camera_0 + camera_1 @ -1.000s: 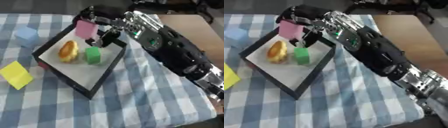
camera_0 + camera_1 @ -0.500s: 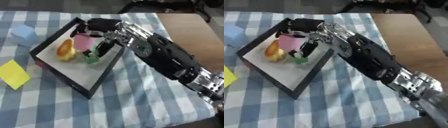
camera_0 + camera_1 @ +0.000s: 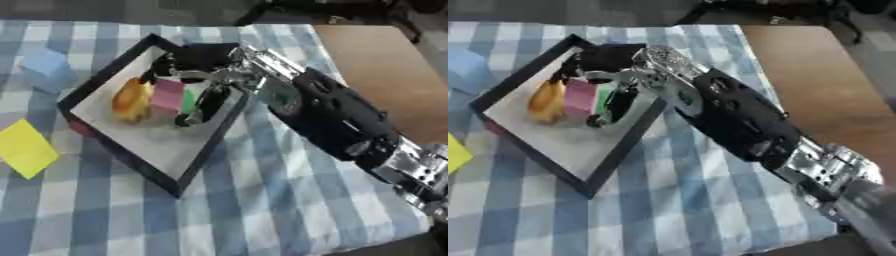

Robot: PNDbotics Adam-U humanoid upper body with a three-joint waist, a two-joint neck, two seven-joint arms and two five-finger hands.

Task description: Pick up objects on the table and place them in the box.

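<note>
Lowered since 1 s ago: pink block now inside box, betw. orange item & green cube. Right hand fingers opened, letting go of it. Prob. light, stiff; hold by flat sides.

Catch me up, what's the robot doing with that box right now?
The right hand is reaching into the black-rimmed box with a pink block, fingers spread open, releasing it between an orange-yellow object and a green block already inside. A blue block and a yellow block lie on the checked tablecloth to the box's left. The left hand isn't in view.
</note>
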